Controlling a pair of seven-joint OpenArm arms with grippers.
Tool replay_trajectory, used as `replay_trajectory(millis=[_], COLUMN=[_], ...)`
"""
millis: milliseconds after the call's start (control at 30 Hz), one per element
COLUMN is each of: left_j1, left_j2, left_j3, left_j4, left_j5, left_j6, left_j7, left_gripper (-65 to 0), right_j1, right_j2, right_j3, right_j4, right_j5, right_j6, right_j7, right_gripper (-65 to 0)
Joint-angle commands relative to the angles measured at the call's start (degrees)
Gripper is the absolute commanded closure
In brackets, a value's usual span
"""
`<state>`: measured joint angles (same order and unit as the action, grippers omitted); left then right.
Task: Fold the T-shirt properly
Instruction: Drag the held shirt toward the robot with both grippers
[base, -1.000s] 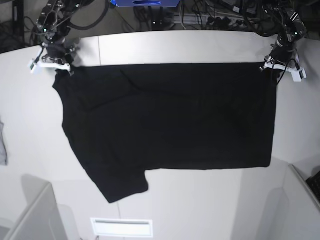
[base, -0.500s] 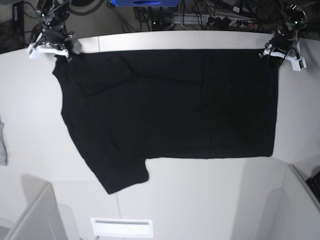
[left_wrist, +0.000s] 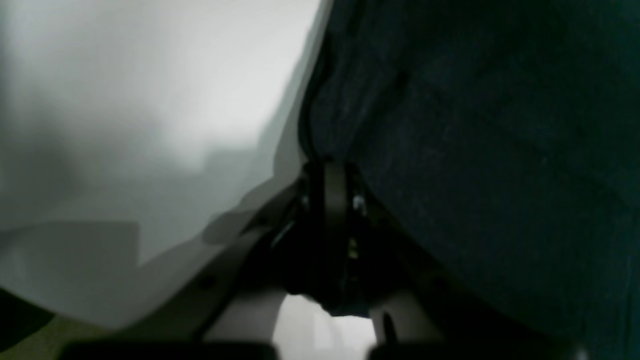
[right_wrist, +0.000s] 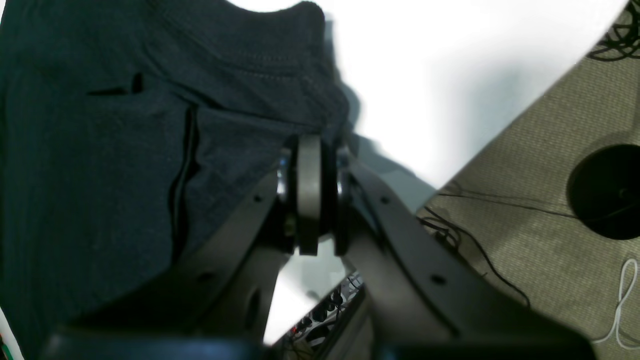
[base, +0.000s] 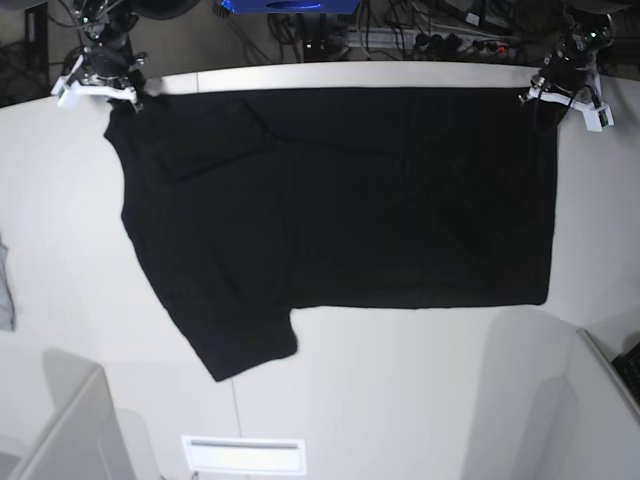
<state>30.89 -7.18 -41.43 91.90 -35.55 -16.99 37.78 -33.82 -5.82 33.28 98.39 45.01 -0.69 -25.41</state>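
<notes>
The black T-shirt (base: 330, 200) lies spread on the white table (base: 400, 400), plain side up, one sleeve hanging toward the front left. My left gripper (base: 548, 100) is shut on the shirt's far right corner; in the left wrist view the gripper (left_wrist: 330, 170) pinches dark cloth (left_wrist: 475, 150). My right gripper (base: 115, 100) is shut on the far left corner; in the right wrist view the gripper (right_wrist: 310, 145) clamps the hemmed edge (right_wrist: 150, 125). Both corners sit near the table's back edge.
A grey cloth scrap (base: 6, 290) lies at the left edge. Cables and a blue box (base: 290, 5) sit behind the table. Grey walls stand at the front left (base: 70, 430) and front right (base: 610, 400). A white slot (base: 243, 455) is at the front.
Both grippers have pulled the shirt's far edge toward the table's back. The whole shirt has slid back with them, and the far edge is taut and straight.
</notes>
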Motion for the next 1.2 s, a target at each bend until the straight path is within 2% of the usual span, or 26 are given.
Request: replay_trajectory(millis=[0, 300, 900, 933, 1000, 1067, 1100, 1167], left_j1=[1.1, 2.7, 3.8, 3.7, 3.5, 3.5, 3.5, 3.5], left_j2=[-0.3, -0.2, -0.2, -0.2, -0.2, -0.2, -0.2, -0.2], left_j3=[-0.1, -0.1, -0.5, -0.5, -0.5, -0.5, -0.6, -0.6], left_j4=[0.4, 3.4, 3.4, 3.5, 3.5, 3.5, 3.5, 3.6], left_j5=[1.8, 1.9, 1.9, 1.9, 1.9, 1.8, 1.8, 1.8], left_j6=[0.7, 0.7, 0.7, 0.7, 0.7, 0.7, 0.7, 0.7], left_j7=[2.7, 2.7, 2.8, 2.8, 2.8, 2.8, 2.8, 2.7], left_gripper=[0.0, 0.0, 0.0, -6.3, -19.1, -29.5, -34.6, -41.8], right_j1=[-1.2, -3.1, -3.4, -3.5, -3.5, -3.5, -3.5, -3.1], right_j2=[0.3, 0.3, 0.3, 0.3, 0.3, 0.3, 0.3, -0.1], right_j3=[0.2, 0.2, 0.2, 0.2, 0.2, 0.3, 1.2, 3.5], right_j4=[0.9, 5.3, 5.4, 5.4, 5.4, 5.4, 5.7, 6.6], right_j5=[-0.5, -0.6, -0.6, -0.6, -0.6, -0.6, -0.5, -0.5], right_j6=[-0.3, -0.3, -0.3, -0.3, -0.3, -0.3, -0.3, -0.3], right_j7=[-0.6, -0.6, -0.6, -0.6, -0.6, -0.6, -0.6, -0.6], right_gripper=[0.0, 0.0, 0.0, -3.6, -19.7, -29.9, -32.0, -31.2])
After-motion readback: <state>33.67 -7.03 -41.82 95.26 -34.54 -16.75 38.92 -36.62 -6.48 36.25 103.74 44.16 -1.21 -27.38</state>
